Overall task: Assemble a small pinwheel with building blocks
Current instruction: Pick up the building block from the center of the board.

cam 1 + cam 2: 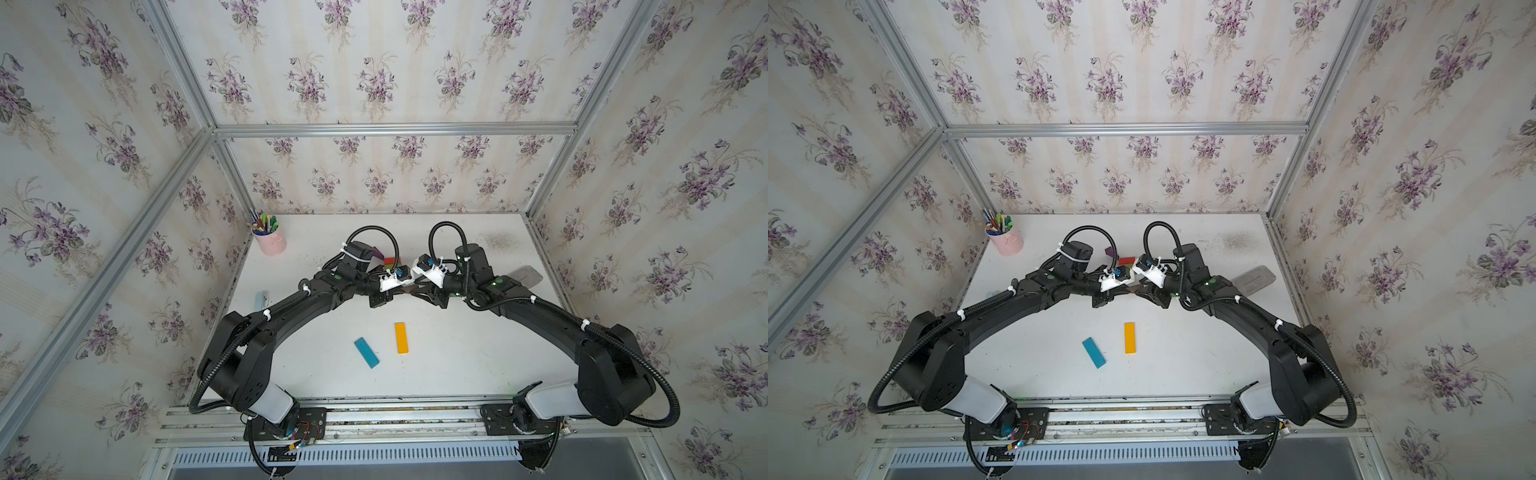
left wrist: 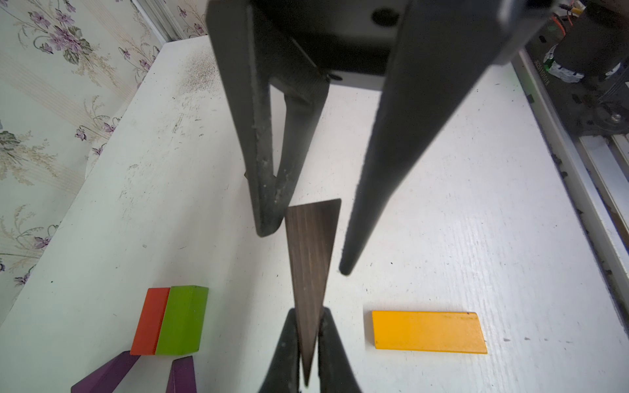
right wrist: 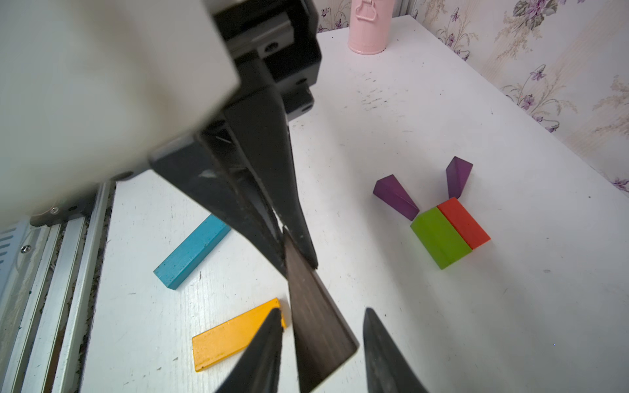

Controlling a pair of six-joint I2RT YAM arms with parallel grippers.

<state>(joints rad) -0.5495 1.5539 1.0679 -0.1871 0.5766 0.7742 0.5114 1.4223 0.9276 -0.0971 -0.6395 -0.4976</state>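
On the desk (image 1: 457, 374), blue bar (image 1: 367, 352) and orange bar (image 1: 401, 338) are laid apart; green block (image 3: 439, 238) and red block (image 3: 464, 223) are joined, purple wedges (image 3: 394, 197) touching them. The brown wedge (image 2: 311, 245) is clamped at its tip in the left claw (image 2: 309, 316), its wide end straddled by the parted right claw (image 3: 323, 313).

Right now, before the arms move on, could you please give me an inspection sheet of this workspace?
Surface: white table, scuffed, with dark specks near the back.
Job's things: red block and green block side by side, touching; two purple wedges with tips at their corners; blue bar and orange bar loose nearer the robot; brown wedge between the grippers.
Clutter: pink cup of pens in the back corner; grey flat object on the right.
Grippers: left gripper shut on the brown wedge's thin tip; right gripper open around its wide end.
Cables: black hoses arch above both wrists.
Surroundings: floral walls, aluminium frame.
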